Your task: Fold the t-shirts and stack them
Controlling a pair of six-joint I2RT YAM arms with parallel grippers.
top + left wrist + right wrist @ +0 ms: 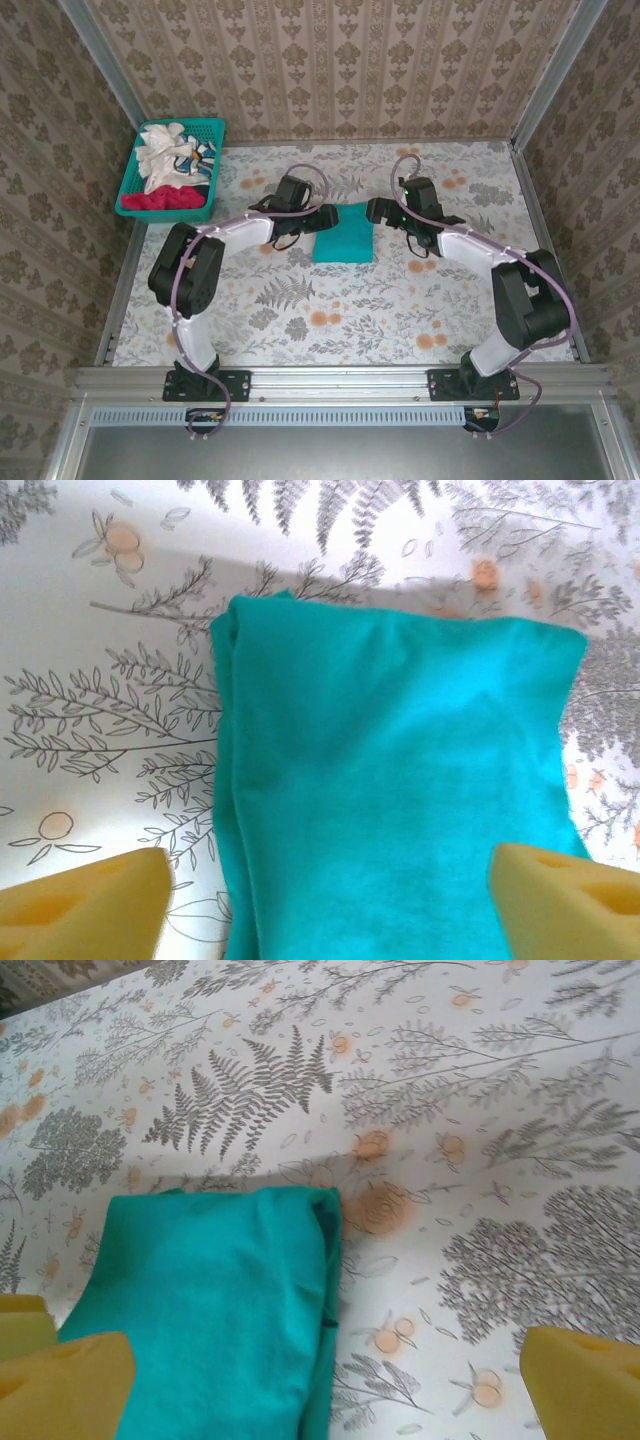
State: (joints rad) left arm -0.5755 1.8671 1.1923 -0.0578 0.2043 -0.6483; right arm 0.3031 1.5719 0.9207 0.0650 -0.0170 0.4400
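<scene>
A teal t-shirt (343, 236) lies folded into a small rectangle on the flowered table, a little behind its middle. My left gripper (328, 214) hovers at the shirt's back left corner and my right gripper (373, 210) at its back right corner. In the left wrist view the folded teal t-shirt (400, 780) lies flat below the left gripper (330, 910), whose yellow pads (90, 905) stand wide apart and hold nothing. In the right wrist view the right gripper (325, 1390) is open over the right edge of the teal t-shirt (210, 1300). A red t-shirt (165, 202) and a white one (165, 150) lie crumpled in the basket.
The teal mesh basket (205, 125) stands at the back left corner of the table (330, 320). Patterned walls close in the back and both sides. Both arms arch inward from their bases at the near edge.
</scene>
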